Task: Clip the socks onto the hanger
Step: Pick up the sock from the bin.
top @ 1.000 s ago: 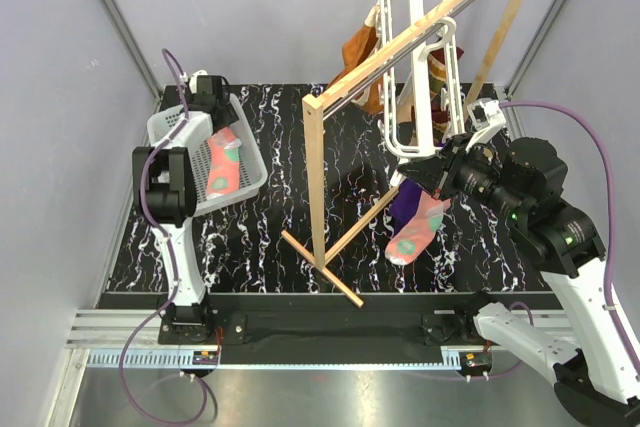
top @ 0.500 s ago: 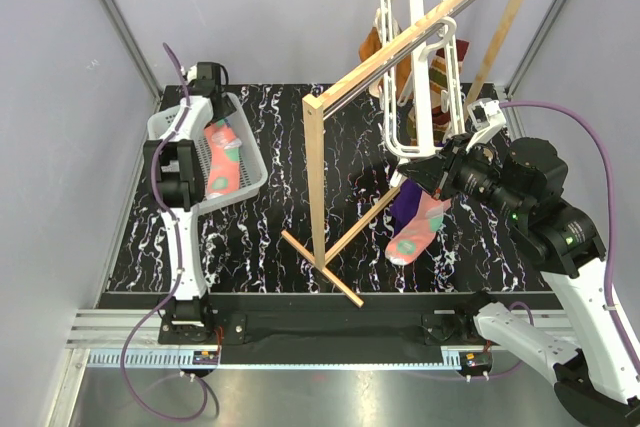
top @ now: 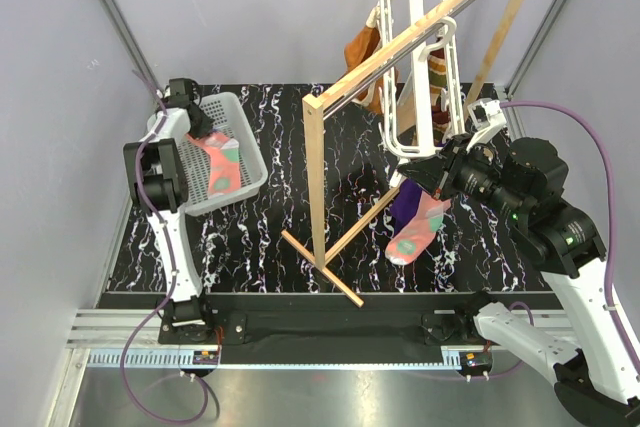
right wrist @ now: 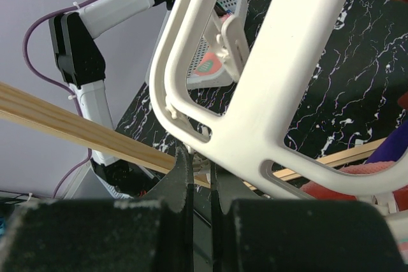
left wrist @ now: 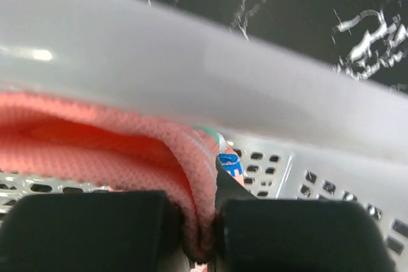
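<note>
A pink sock with teal patches (top: 222, 162) lies in the grey basket (top: 250, 147) at the left. My left gripper (top: 193, 127) is at the basket's far left corner, shut on the cuff of this sock (left wrist: 95, 151), and pink fabric is pinched between the pads at the left gripper (left wrist: 204, 237). The white hanger (top: 415, 67) hangs from the wooden rail. A second pink sock (top: 418, 227) dangles below the hanger's near corner. My right gripper (top: 440, 172) is at that corner, and the right gripper (right wrist: 199, 173) is shut on a small white clip under the hanger (right wrist: 287, 62).
The wooden rail stand (top: 320, 187) crosses the table's middle, its foot (top: 322, 267) reaching toward the near edge. A purple cloth (top: 404, 202) hangs behind the dangling sock. Orange-brown cloth (top: 360, 52) and a striped sock (top: 441, 72) hang at the hanger's far side. The basket rim (left wrist: 191, 74) fills the left wrist view.
My left gripper moved left to the basket's far corner and shut on the pink sock's cuff. The right arm kept its place at the hanger's corner.
</note>
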`<state>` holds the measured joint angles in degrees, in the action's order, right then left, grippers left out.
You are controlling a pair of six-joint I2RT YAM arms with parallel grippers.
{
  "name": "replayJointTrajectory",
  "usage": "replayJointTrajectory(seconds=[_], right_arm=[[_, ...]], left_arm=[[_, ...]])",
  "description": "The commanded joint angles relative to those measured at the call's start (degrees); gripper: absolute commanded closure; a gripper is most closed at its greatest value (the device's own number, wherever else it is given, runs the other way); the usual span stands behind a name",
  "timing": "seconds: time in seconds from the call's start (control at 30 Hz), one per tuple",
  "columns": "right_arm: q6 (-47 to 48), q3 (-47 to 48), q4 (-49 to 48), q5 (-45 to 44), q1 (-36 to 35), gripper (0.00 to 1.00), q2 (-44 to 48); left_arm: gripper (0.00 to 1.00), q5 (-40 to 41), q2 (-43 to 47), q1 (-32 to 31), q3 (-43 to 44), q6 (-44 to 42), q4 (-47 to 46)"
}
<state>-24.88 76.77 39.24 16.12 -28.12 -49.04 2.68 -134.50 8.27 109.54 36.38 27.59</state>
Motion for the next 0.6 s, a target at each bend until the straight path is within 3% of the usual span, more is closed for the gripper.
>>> replayJointTrajectory(seconds=[0.0, 0.3, 0.47, 0.57], right_arm=[[-0.34, -0.48, -0.57, 1.02, -0.09, 1.00, -0.01], [-1.04, -1.54, -2.33, 1.81, -0.09, 1.00, -0.10], [-1.40, -2.33, -2.51, 1.99, -0.09, 1.00, 0.52], [-1.48, -2.33, -2.51, 2.25, -0.09, 1.00, 0.87]], left_arm=[[1.00, -4.34, 5.20, -0.89, -5.81, -1.13, -4.82], [1.00, -1.63, 24.95, -2.91, -23.91, -1.40, -11.85], [1.00, -1.09, 31.48, -3.79, -32.79, 0.35, -11.42], [1.00, -4.69, 33.33, -3.70, -38.86, 2.64, -13.09]])
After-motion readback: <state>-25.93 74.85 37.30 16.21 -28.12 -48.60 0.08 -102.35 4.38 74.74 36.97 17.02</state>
